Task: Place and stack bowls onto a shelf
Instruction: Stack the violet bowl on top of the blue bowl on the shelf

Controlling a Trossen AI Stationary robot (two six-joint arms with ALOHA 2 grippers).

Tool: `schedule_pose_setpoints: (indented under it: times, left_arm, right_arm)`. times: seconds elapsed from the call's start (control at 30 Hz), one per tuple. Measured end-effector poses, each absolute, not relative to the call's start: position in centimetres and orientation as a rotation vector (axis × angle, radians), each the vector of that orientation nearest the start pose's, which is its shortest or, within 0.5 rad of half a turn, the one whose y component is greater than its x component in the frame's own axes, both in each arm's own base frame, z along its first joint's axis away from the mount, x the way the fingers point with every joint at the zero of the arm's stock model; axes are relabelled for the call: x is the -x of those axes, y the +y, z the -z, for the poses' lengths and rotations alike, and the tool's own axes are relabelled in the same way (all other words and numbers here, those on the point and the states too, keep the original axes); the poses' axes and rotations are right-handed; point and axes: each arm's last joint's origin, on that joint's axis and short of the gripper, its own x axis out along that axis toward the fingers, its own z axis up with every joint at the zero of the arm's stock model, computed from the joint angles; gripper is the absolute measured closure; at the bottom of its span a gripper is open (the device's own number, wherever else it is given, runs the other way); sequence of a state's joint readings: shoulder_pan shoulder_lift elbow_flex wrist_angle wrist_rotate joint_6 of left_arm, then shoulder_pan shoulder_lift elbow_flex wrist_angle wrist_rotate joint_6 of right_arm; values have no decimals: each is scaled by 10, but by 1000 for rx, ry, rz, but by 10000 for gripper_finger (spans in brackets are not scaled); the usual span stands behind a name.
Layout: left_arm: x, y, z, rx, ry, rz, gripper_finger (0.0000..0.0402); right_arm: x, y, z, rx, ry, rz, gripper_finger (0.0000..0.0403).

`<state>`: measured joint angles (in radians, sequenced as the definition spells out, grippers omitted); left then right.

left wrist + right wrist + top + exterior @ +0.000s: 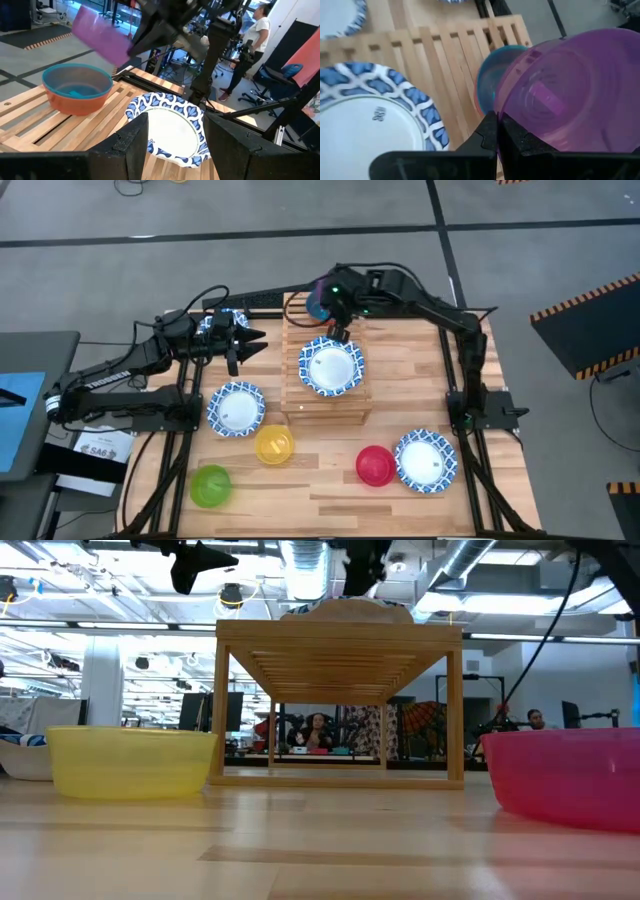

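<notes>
I center the purple bowl [570, 90], pinched in right gripper [496, 131], over teal bowl [77, 85] at shelf's [292, 395] 12 o'clock; left gripper [175, 137] spread.

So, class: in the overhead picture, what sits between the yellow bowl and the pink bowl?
Nothing: in the high view, only bare tabletop separates the yellow bowl from the pink bowl.

Robotics lab: exposed ceiling ducts [470, 560], hazard-striped floor tape [585, 300].
</notes>
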<state>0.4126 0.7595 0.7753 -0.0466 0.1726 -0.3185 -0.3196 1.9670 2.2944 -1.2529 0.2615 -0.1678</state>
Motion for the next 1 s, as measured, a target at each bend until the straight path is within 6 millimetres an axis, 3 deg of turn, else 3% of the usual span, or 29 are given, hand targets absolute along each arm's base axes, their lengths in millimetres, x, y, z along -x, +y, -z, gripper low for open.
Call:
schedule_pose_setpoints:
  times: [0.23,0.57,0.87,1.0]
  left_arm:
    - [-157,63,-346,326,-9,-243,228]
    - [-157,63,-346,326,-9,-243,228]
    - [-157,63,-346,335,-9,-243,228]
    - [-157,63,-346,336,-10,-243,228]
  right_arm:
    - [-378,-147,-384,104,1067,471,381]
    - [-380,-148,-384,126,1045,449,359]
    - [-387,-144,-388,190,986,412,372]
    - [-387,-146,-388,187,988,416,360]
